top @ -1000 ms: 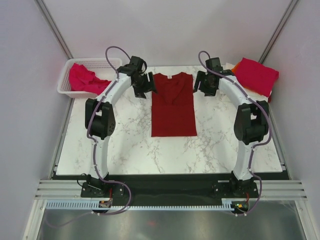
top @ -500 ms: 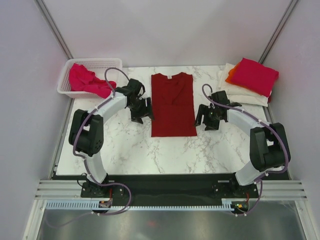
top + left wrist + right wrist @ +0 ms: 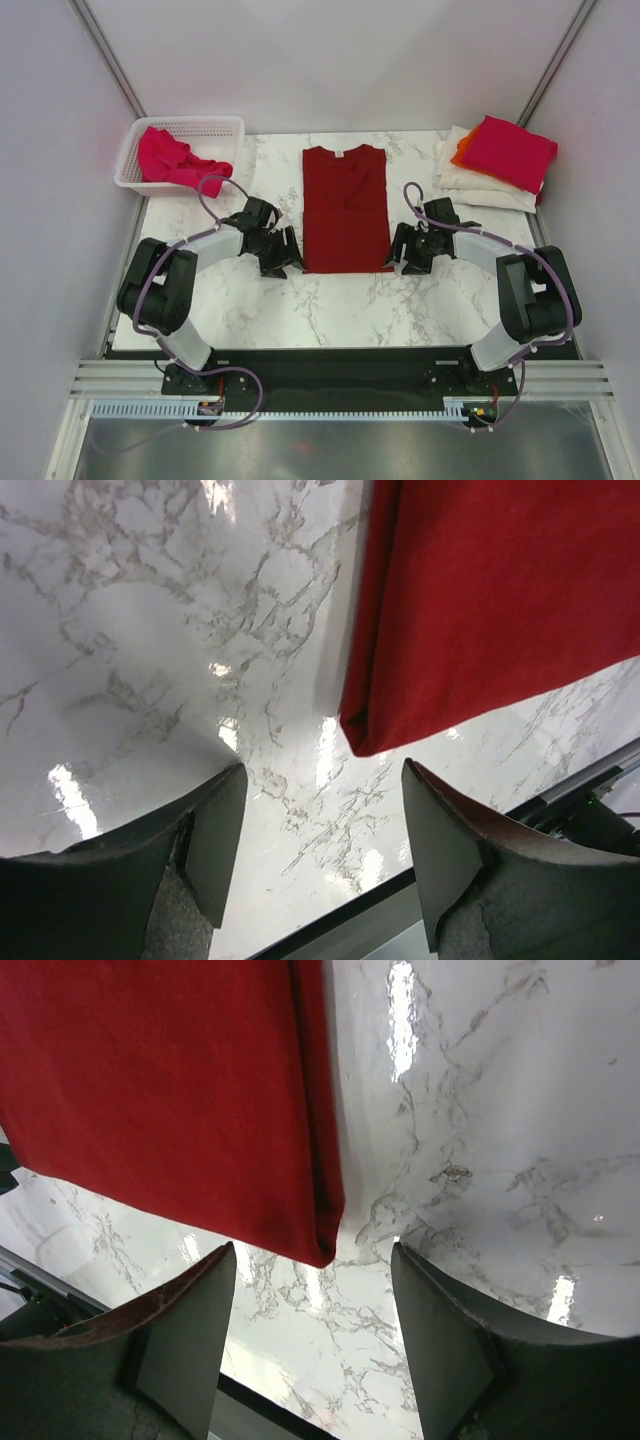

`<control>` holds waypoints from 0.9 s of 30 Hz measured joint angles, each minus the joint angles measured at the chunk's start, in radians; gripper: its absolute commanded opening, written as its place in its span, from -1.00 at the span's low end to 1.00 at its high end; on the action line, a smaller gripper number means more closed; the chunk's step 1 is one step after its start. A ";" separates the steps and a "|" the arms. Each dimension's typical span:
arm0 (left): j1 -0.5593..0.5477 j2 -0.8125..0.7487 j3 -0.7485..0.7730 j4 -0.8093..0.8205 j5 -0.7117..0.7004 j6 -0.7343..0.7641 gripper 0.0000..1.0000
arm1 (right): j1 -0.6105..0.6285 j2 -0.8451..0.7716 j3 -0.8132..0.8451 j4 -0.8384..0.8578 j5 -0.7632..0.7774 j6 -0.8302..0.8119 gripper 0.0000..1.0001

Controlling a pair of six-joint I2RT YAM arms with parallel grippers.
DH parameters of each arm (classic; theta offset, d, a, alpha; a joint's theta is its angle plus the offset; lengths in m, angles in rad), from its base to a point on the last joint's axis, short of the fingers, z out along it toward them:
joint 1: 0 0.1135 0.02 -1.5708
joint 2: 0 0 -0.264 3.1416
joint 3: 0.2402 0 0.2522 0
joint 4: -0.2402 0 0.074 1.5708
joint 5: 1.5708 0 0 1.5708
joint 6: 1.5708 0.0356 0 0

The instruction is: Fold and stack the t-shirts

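Note:
A dark red t-shirt [image 3: 346, 208] lies flat on the marble table, folded into a long rectangle with its collar at the far end. My left gripper [image 3: 285, 262] hangs open just left of its near left corner [image 3: 362, 742], nothing between the fingers. My right gripper [image 3: 402, 258] is open beside the near right corner [image 3: 322, 1252], also empty. Folded t-shirts are stacked at the far right: a pink-magenta one [image 3: 510, 150] on top, an orange one [image 3: 461, 155] under it, cream-white ones [image 3: 482, 188] below. More pink-magenta cloth [image 3: 170, 160] fills the basket.
A white plastic mesh basket [image 3: 226, 125] stands at the far left corner of the table. The table's near edge with its black strip [image 3: 340, 357] runs just in front of both grippers. Grey walls close in both sides.
Both arms have swung from the shirt's far end, beside the collar, down along its sides to the near corners. The shirt has not moved.

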 measured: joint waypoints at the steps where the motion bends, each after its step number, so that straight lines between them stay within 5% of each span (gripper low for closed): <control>1: 0.000 -0.004 -0.008 0.016 0.006 -0.006 0.42 | 0.000 0.001 -0.002 0.006 -0.003 0.002 0.37; 6: -0.004 -0.004 -0.027 0.080 0.030 -0.037 0.41 | 0.000 0.009 -0.009 0.034 -0.012 0.006 0.23; 15: -0.041 0.031 -0.042 0.174 0.055 -0.072 -0.06 | 0.000 0.035 -0.019 0.079 -0.032 0.015 -0.17; 17: -0.043 0.038 -0.049 0.196 0.057 -0.079 -0.34 | 0.000 0.041 -0.021 0.087 -0.034 0.017 -0.27; 21: -0.045 0.063 -0.058 0.230 0.069 -0.096 -0.94 | 0.000 0.057 -0.025 0.099 -0.039 0.018 -0.83; 27: -0.047 0.074 -0.058 0.256 0.085 -0.098 -0.95 | 0.000 0.065 -0.032 0.115 -0.048 0.022 -1.00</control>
